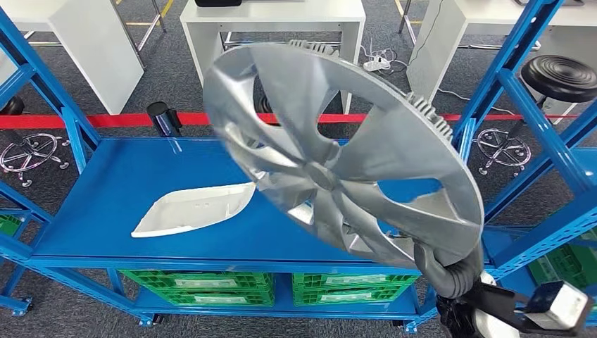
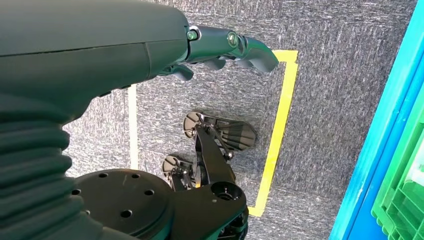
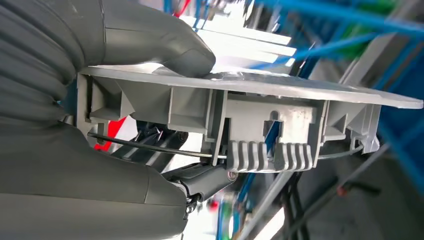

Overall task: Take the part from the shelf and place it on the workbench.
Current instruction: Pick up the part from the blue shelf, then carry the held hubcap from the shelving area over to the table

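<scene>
A large silver wheel cover (image 1: 338, 155) hangs tilted in the air above the blue shelf (image 1: 127, 183), lifted clear of it. My right hand (image 1: 450, 271) grips its lower right rim from below. In the right wrist view the thumb (image 3: 165, 45) presses on the cover's face while the rim (image 3: 260, 120) with its ribbed clips sits in the hand. A white plastic part (image 1: 193, 208) lies flat on the shelf's left half. My left hand (image 2: 220, 47) hangs by my side over the floor, its fingers loosely apart with nothing in them.
Green crates (image 1: 200, 285) fill the shelf's lower level. Blue uprights (image 1: 524, 63) frame the shelf on both sides. A red barrier tape (image 1: 105, 120) runs behind it, with white tables (image 1: 274, 21) and a black stool (image 1: 560, 74) further back. Yellow floor tape (image 2: 280, 125) marks the carpet.
</scene>
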